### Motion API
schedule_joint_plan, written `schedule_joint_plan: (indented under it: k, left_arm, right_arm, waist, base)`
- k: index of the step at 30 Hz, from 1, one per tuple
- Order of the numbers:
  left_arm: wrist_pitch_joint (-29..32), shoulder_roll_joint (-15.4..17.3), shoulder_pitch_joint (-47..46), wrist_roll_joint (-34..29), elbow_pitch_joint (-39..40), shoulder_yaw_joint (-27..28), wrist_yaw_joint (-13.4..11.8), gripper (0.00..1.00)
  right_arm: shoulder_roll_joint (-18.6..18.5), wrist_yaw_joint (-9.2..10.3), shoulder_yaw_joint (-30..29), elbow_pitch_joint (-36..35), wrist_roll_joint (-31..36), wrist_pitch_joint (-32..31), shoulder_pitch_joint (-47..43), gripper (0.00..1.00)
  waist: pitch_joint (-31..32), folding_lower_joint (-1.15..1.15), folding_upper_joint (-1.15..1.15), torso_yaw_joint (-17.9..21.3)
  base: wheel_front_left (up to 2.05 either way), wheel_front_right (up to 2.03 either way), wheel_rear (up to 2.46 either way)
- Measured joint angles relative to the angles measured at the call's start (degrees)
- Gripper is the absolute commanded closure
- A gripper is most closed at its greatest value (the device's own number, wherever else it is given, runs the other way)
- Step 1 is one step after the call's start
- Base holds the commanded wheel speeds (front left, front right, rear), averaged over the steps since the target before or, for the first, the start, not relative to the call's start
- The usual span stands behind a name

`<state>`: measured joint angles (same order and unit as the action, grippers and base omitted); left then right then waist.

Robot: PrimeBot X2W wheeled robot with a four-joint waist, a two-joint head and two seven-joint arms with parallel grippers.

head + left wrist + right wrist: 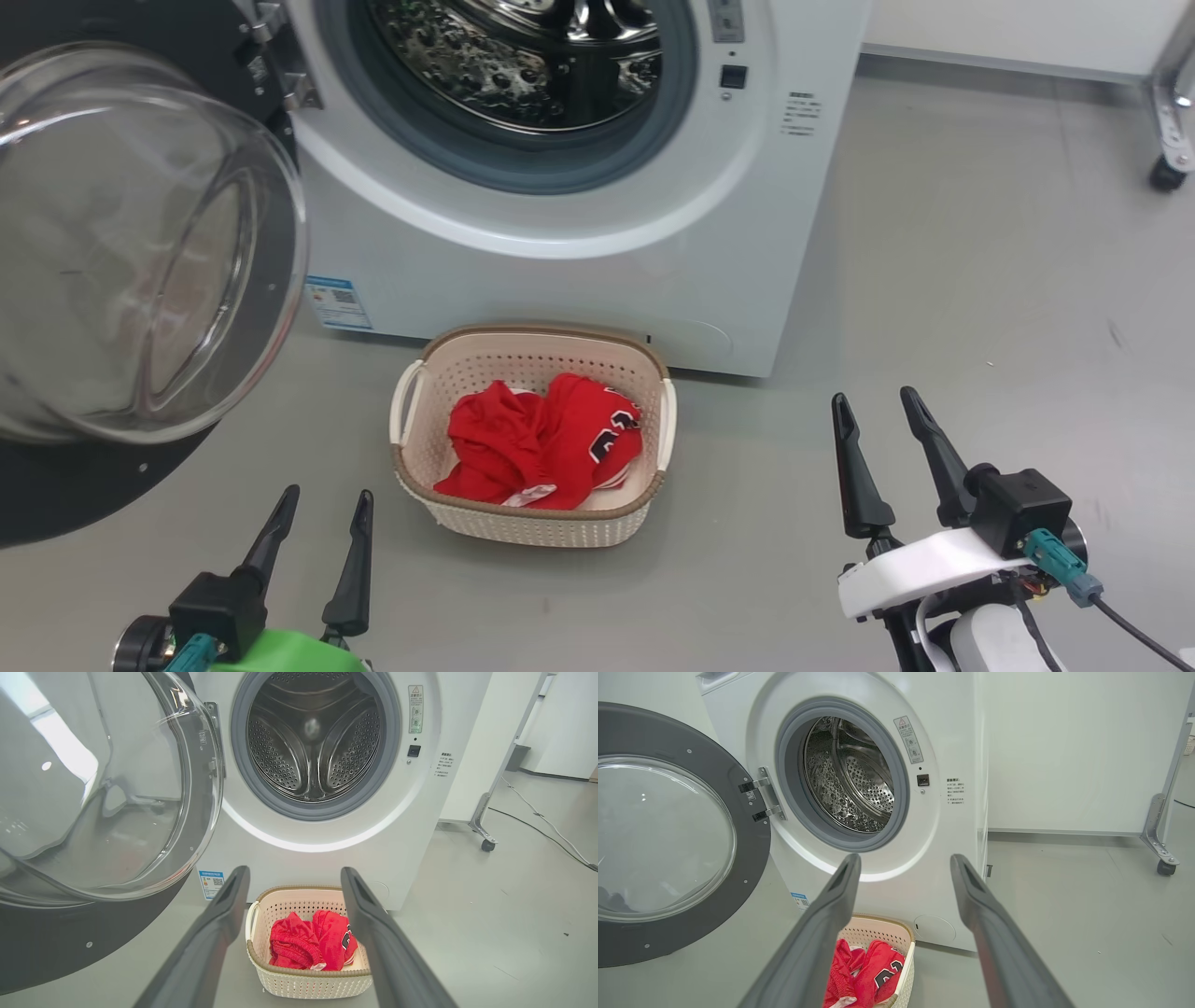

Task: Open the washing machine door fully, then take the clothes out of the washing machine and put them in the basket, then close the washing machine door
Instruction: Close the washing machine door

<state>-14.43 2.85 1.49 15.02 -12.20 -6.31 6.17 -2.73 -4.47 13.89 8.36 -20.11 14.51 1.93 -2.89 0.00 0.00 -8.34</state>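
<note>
"So, what is left for you?"
"Only the washing machine door [668, 835], which stands swung wide. The red clothes [541, 443] lie in the cream basket [541, 333] before the washing machine [579, 271]. You will likely find the door stiff, hinged and fairly heavy, its glass slick — push on the black rim [754, 826]."
"And your grippers?"
"Left gripper [327, 495], right gripper [875, 397] — both spread wide, holding nothing."
</note>
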Motion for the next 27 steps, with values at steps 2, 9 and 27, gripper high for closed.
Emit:
schedule_joint_plan:
  k: [2, 9, 27]
  left_arm:
    - [0.0, 0.0, 0.0, -0.01, -0.03, 0.12, -0.08, 0.0]
    - [0.0, -0.01, 0.0, -0.02, -0.02, 0.91, -0.56, 0.0]
    - [0.0, 0.07, 0.21, -0.25, 0.81, 2.61, -1.11, 0.0]
  right_arm:
    - [0.0, -0.01, 0.38, 0.22, 0.01, 0.0, 0.0, 0.0]
    - [0.0, -0.18, 1.36, 0.74, -0.12, 0.0, 0.0, 0.0]
    - [0.05, -0.52, 3.43, 0.97, -2.07, 0.0, -0.19, 0.0]
  waist:
    - [0.09, 0.0, 0.0, -1.22]
    - [0.66, 0.0, 0.0, -5.67]
    - [2.76, 0.0, 0.0, -17.89]
  base:
    - [0.0, 0.0, 0.0]
    - [0.0, 0.0, 0.0]
    - [0.0, 0.0, 0.0]
